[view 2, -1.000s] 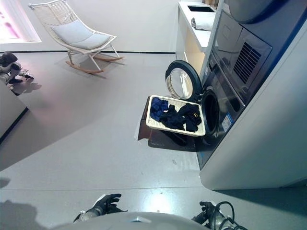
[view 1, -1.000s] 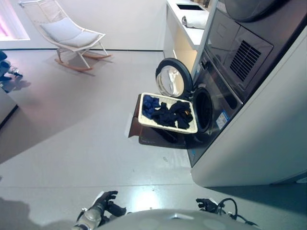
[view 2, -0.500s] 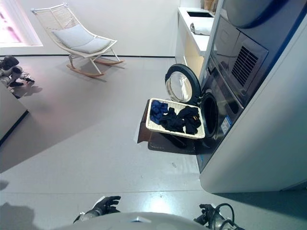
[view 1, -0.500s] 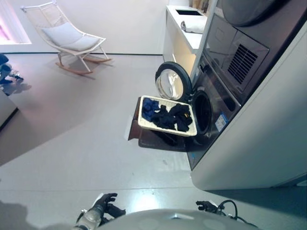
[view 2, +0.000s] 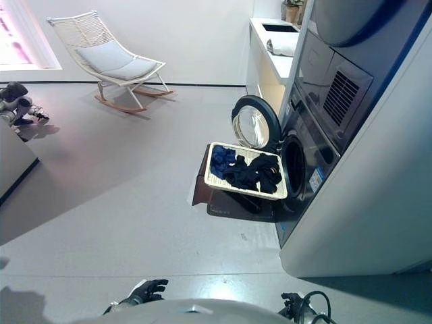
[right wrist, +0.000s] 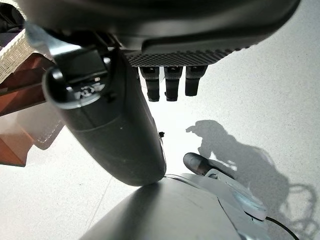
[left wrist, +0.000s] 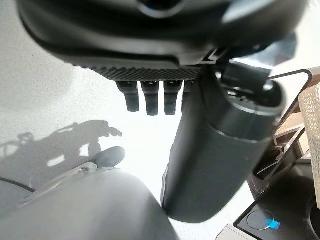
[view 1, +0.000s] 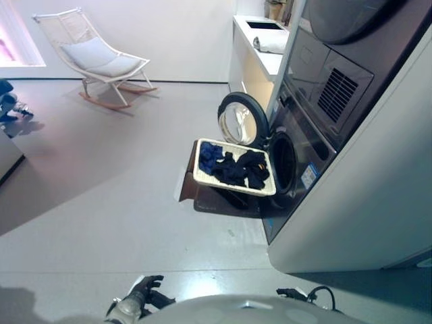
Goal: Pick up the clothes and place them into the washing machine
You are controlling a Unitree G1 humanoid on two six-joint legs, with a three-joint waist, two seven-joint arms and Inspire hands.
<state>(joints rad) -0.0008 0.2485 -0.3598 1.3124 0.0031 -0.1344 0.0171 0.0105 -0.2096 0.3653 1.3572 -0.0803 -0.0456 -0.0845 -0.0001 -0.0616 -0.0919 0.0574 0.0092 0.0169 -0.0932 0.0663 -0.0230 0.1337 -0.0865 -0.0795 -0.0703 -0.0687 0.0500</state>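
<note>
While both hands hang low at the robot's sides, neither holds anything. Left hand [view 1: 145, 290] shows at the bottom edge of the eye views; in its wrist view its fingers [left wrist: 150, 97] hang relaxed and fairly straight, empty, with grey floor [view 1: 101, 202] past them and the basket and stand at the right edge. Right hand [right wrist: 170, 45] is the same: fingers [right wrist: 171, 85] loose, nothing between them and the thumb.

Clothes [view 1: 233, 165], dark blue and black, lie heaped in a white woven basket [view 1: 202, 177], well ahead of both hands. Basket sits on a brown stand [view 1: 189, 185], just beside the washing machine [view 1: 307, 145], right in front of its round opening [view 1: 283, 158]. Machine door [view 1: 239, 118] is swung open and stands behind the basket.

Farther off: a white counter [view 1: 263, 54] beyond the machine with a white roll [view 1: 273, 44] lying on it, and a white rocking chair [view 1: 94, 57] with a pale cushion by the back wall.
</note>
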